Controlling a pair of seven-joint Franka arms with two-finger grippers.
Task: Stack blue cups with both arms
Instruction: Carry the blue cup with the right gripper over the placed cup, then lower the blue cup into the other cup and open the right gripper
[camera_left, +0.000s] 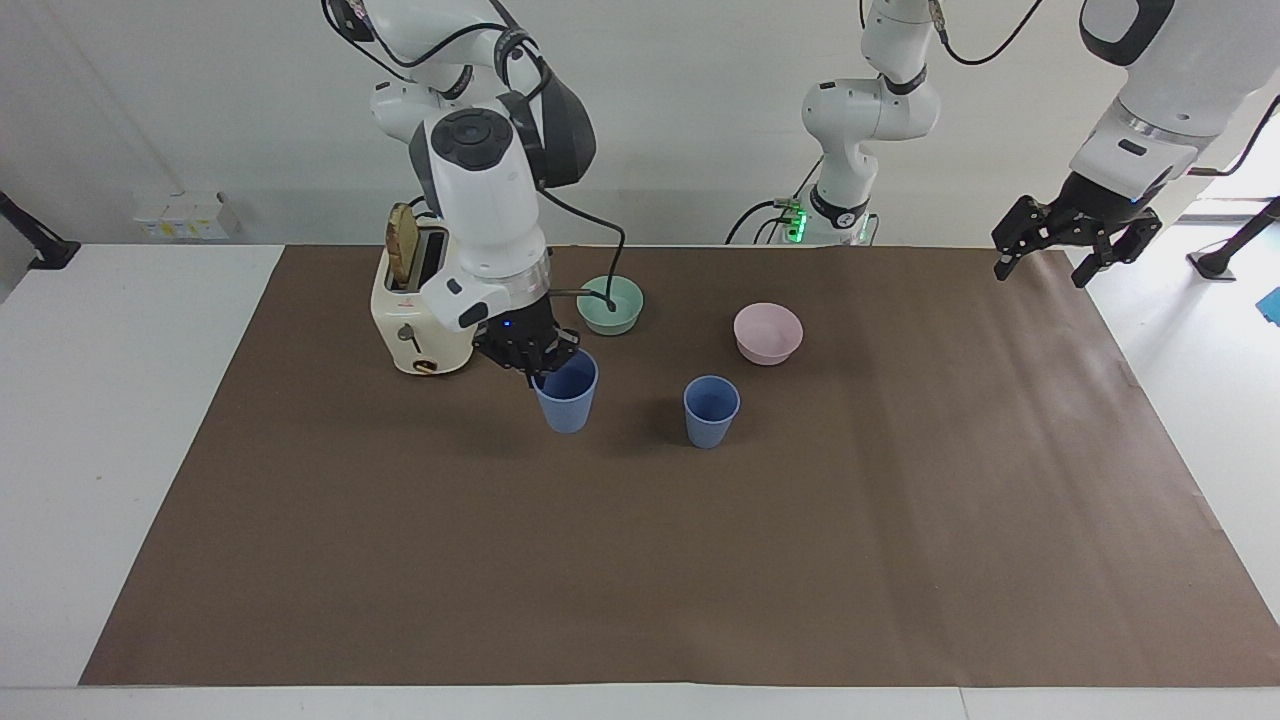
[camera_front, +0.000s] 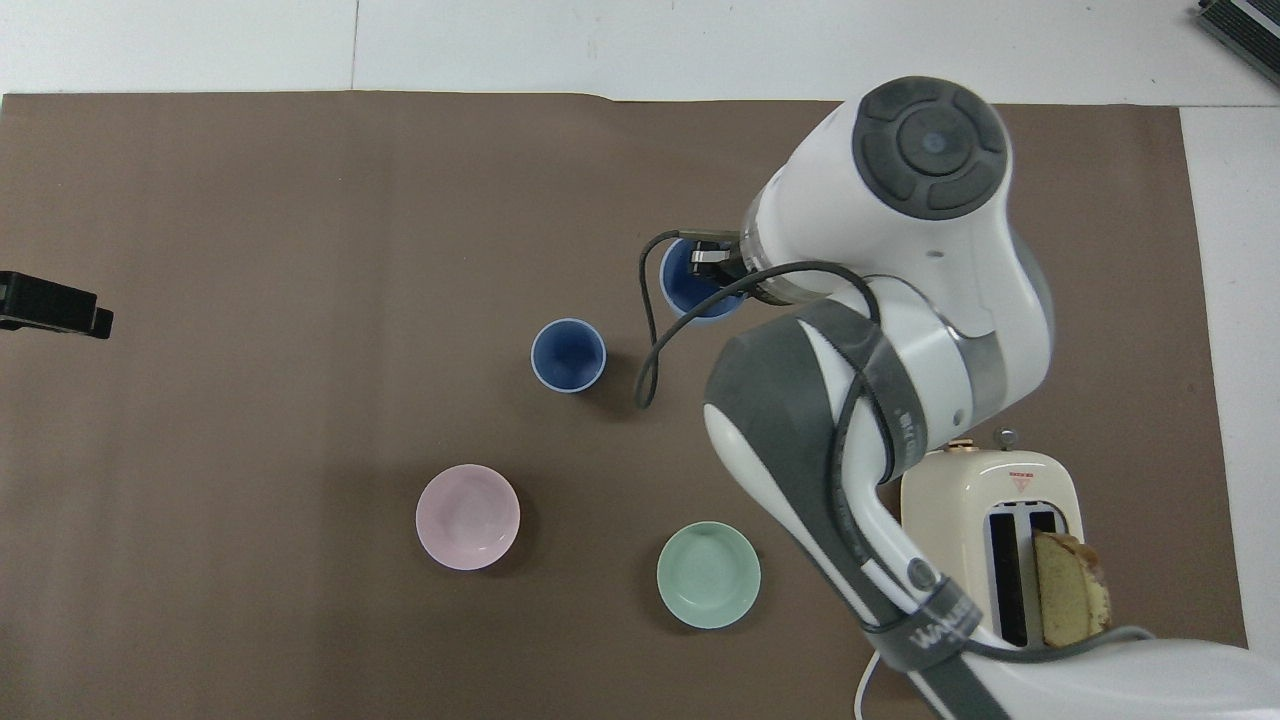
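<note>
One blue cup (camera_left: 566, 400) (camera_front: 688, 290) hangs upright well above the brown mat. My right gripper (camera_left: 540, 368) (camera_front: 712, 265) is shut on its rim, one finger inside the cup. The other blue cup (camera_left: 711, 410) (camera_front: 568, 354) stands upright on the mat about a cup's width beside the held one, toward the left arm's end. Up over the mat's corner at that end, my left gripper (camera_left: 1040, 272) (camera_front: 50, 305) waits open and holds nothing.
A teal bowl (camera_left: 610, 303) (camera_front: 708, 574) and a pink bowl (camera_left: 767, 332) (camera_front: 467, 516) sit nearer to the robots than the cups. A cream toaster (camera_left: 420, 330) (camera_front: 950, 500) with a bread slice stands at the right arm's end. The brown mat (camera_left: 700, 560) covers the table.
</note>
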